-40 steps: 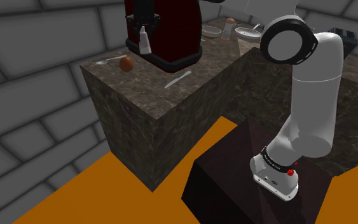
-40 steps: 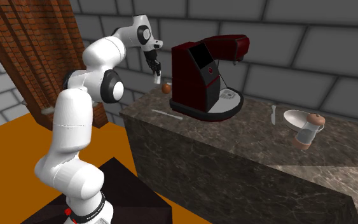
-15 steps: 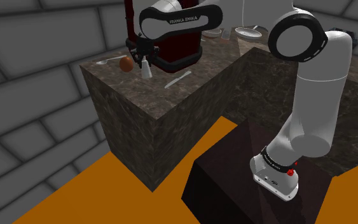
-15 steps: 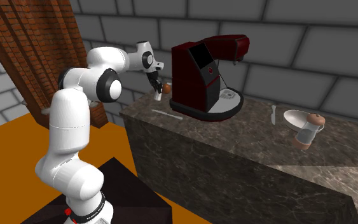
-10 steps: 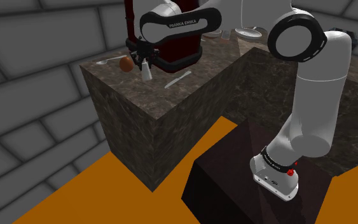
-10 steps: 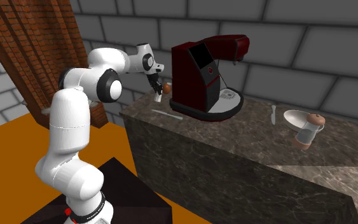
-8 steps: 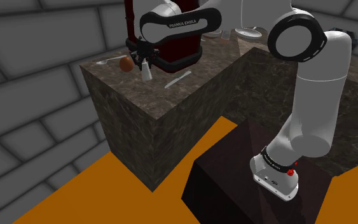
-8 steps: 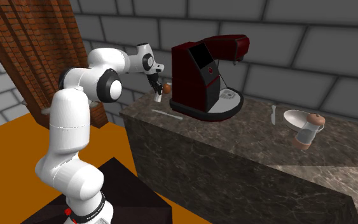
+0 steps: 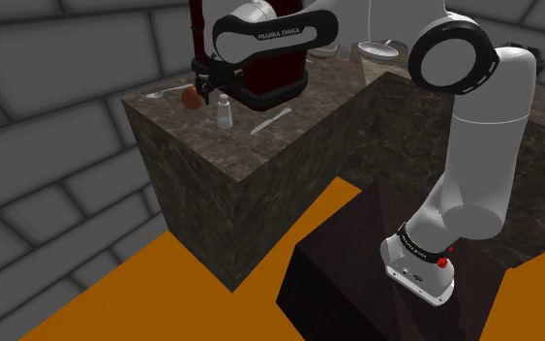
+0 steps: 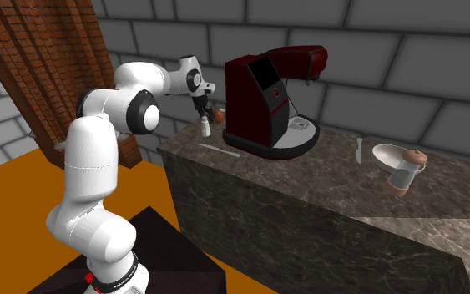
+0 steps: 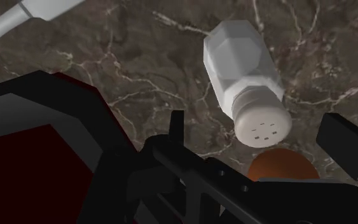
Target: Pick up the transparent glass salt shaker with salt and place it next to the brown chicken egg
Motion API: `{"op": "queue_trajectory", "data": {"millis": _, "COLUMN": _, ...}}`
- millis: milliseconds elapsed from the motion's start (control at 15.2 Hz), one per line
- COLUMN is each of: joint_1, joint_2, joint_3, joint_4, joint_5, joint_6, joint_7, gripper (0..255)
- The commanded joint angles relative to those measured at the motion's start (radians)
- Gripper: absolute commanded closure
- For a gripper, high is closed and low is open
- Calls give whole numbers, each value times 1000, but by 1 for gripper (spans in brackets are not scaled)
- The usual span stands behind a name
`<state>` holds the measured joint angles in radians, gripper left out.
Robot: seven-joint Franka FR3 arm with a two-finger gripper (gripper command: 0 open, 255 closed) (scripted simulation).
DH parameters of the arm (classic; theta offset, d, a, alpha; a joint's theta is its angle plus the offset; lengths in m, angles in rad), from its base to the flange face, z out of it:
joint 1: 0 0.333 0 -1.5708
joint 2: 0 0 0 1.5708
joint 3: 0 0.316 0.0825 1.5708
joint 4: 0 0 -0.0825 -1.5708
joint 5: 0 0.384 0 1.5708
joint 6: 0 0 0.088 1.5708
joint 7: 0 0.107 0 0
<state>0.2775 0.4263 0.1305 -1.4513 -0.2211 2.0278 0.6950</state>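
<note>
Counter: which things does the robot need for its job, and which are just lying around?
Job: salt shaker, brown egg, gripper.
Just lying around: dark red coffee machine, spoon, white utensil, bowl, brown-capped shaker.

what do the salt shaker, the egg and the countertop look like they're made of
Salt shaker: drawn plain matte white, with a faceted body and a perforated cap; material unclear. Egg: smooth orange-brown, no shell texture shown. Countertop: dark brown stone, probably marble, given its pale veins.
</note>
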Motion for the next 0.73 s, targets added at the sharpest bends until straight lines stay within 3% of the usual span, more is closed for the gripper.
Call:
{"op": "queue_trajectory", "data": {"millis": 0, "joint_1": 3, "joint_2": -19, "joint_3": 3, "joint_4": 24, "joint_5": 4, "joint_6": -42, "joint_7": -3, "gripper": 0}}
{"op": "queue_trajectory", "data": {"millis": 132, "joint_1": 7, "joint_2": -35, "joint_3": 6, "joint_4": 57, "joint_5": 8, "joint_6": -92, "joint_7": -7, "gripper": 0}}
{"op": "queue_trajectory", "data": {"millis": 660, "joint_1": 7, "joint_2": -35, "joint_3": 6, "joint_4": 57, "joint_5": 8, "joint_6": -92, "joint_7": -7, "gripper": 0}}
